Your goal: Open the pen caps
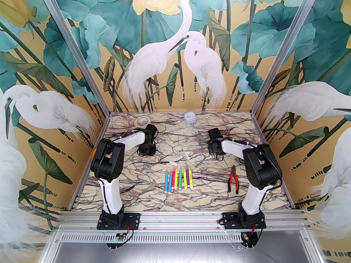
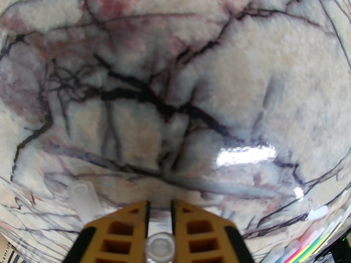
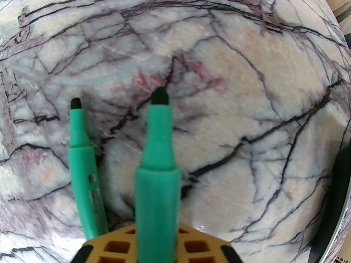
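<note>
Marble-patterned table [image 1: 192,201] with dark veins is enclosed by mural walls [image 1: 54,64] painted with egrets and lotus leaves. Aluminium frame posts [image 1: 74,48] are seen at the corners.

A tape roll [image 1: 141,121] lies at the back left, near the wall. The left gripper [image 1: 146,149] is lowered over bare table just in front of the roll. In the left wrist view the left gripper [image 2: 160,209] is pressed together on a clear pen cap [image 2: 160,246], pinched between the yellow fingers [image 2: 129,223]. A loose cap [image 2: 82,199] lies on the table just left of those fingers.

A small pale-blue box [image 1: 190,117] sits at the back centre. Two whitish pieces [image 1: 187,155], probably caps, lie beyond a row of markers [image 1: 178,179] set side by side at the table's middle front. Whether those are capped cannot be told from above.

The right gripper [image 1: 213,149] is held right of centre. In the right wrist view the right gripper [image 3: 156,237] is clamped on an uncapped green marker [image 3: 157,152], dark tip forward. A second green shape [image 3: 82,160] is seen beside it, either a marker or a reflection in the glossy surface. Red-handled pliers [image 1: 233,180] lie right of the row, well apart from it.
</note>
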Motion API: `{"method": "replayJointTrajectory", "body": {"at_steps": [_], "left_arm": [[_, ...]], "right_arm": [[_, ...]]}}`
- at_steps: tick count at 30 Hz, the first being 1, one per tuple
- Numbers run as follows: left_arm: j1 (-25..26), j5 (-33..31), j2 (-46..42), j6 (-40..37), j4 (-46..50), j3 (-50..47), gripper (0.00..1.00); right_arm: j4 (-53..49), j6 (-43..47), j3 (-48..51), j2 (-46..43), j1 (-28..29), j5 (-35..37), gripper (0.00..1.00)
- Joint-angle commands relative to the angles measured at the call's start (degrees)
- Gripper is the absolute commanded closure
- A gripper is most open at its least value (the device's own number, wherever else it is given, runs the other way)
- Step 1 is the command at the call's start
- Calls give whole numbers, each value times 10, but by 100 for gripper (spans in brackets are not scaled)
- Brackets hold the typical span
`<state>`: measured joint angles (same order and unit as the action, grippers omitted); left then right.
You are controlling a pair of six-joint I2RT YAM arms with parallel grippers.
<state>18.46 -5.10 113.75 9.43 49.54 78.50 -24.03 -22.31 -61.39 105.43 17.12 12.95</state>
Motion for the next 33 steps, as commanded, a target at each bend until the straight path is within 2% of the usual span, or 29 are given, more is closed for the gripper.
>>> {"method": "replayJointTrajectory", "body": {"at_steps": [1,11,29,33], "left_arm": [[3,-18,16,1,18,12,83],[3,-13,19,1,15,6,77],[2,4,1,3,9,1,72],[2,18,-19,3,3,0,66]], "right_arm": [[-12,-5,-17,11,-2,-7,92],[-25,-11,-22,19,-2,-2,81],[-37,-9,-27,19,-2,-7,75],[-43,-5,-26,1,-2,-6,71]]}}
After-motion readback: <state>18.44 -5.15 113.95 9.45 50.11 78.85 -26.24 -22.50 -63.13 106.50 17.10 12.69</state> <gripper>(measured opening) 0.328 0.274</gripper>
